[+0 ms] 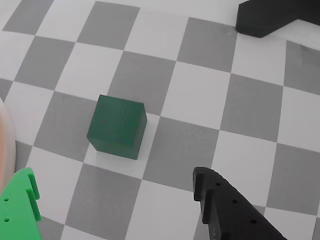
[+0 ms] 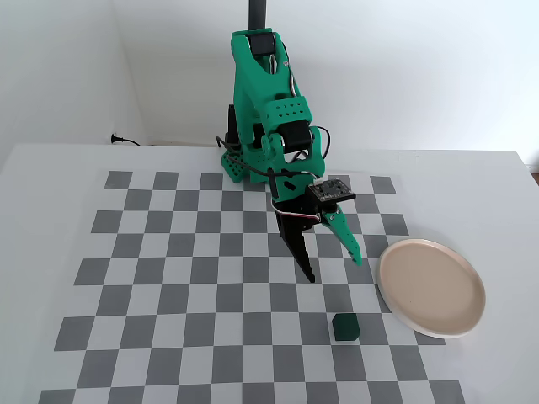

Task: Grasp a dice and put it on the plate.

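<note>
The dice (image 1: 117, 126) is a small dark green cube on the checkered mat, near the front in the fixed view (image 2: 344, 326). My gripper (image 1: 115, 187) is open and empty. Its green finger (image 1: 20, 207) is at the lower left and its black finger (image 1: 225, 207) at the lower right of the wrist view; the dice lies just beyond the gap between them. In the fixed view the gripper (image 2: 333, 268) hangs above the mat, behind the dice. The pale beige-pink plate (image 2: 431, 287) lies to the right; its edge (image 1: 4, 140) shows at the wrist view's left border.
The checkered mat (image 2: 194, 278) covers the white table. The green arm's base (image 2: 240, 164) stands at the mat's back edge. A black part (image 1: 270, 17) shows at the top right of the wrist view.
</note>
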